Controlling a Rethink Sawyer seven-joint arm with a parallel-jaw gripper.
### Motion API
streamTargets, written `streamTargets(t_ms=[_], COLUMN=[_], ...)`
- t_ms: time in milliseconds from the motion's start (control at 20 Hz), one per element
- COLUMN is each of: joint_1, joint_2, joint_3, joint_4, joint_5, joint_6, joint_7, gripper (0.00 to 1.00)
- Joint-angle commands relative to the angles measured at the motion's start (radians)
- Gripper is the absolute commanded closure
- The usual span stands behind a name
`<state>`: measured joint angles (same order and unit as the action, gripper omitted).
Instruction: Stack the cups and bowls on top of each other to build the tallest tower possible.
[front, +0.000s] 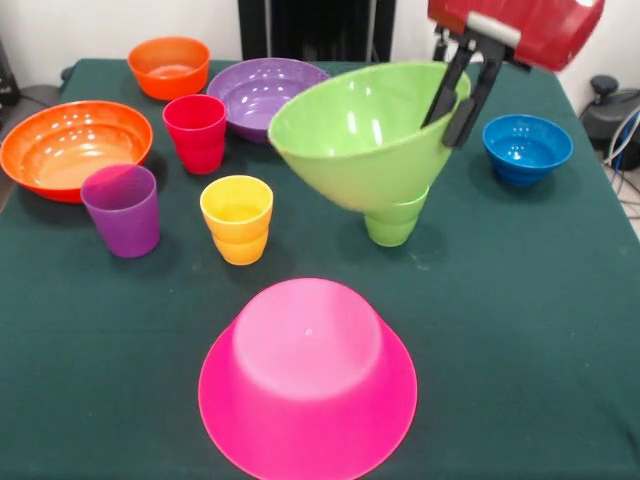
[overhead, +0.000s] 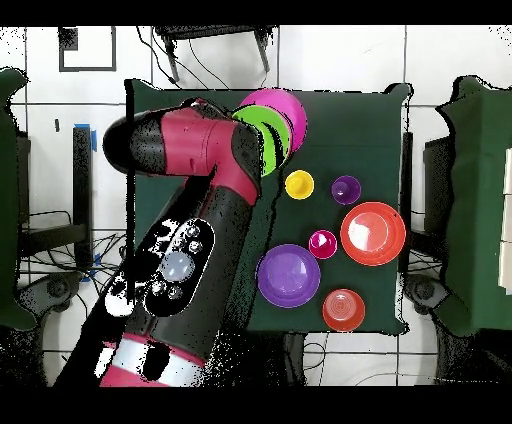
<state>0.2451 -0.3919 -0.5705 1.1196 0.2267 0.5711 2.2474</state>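
My gripper (front: 445, 128) is shut on the rim of the medium light green bowl (front: 350, 135), one finger inside and one outside. The bowl hangs tilted above the table, its opening towards the camera, and also shows in the overhead view (overhead: 262, 135). The light green cup (front: 392, 222) stands lower in the picture than the bowl, which hides its top; I cannot tell if they touch. The large pink bowl (front: 308, 380) lies upturned at the table's front, with nothing on it, and shows in the overhead view (overhead: 280, 103). The red cup (front: 196, 132), purple cup (front: 122, 208) and yellow cup (front: 237, 218) stand upright, apart.
The large orange bowl (front: 72, 148), the small orange bowl (front: 169, 66), the purple bowl (front: 265, 92) and the small blue bowl (front: 527, 148) sit upright along the far half. In the overhead view the arm (overhead: 200, 200) covers the table's left part.
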Motion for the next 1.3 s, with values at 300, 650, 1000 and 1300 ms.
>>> streamTargets(t_ms=[300, 650, 1000, 1300], joint_1=[-0.068, -0.092, -0.096, -0.094], joint_2=[0.211, 0.226, 0.214, 0.230], joint_3=[0.035, 0.029, 0.008, -0.008], joint_4=[-0.311, -0.376, -0.416, -0.422], joint_5=[-0.025, -0.020, -0.030, -0.048], joint_6=[0.133, 0.192, 0.268, 0.266], joint_7=[0.055, 0.033, 0.016, 0.019], gripper=[1.00, 1.00, 1.00, 1.00])
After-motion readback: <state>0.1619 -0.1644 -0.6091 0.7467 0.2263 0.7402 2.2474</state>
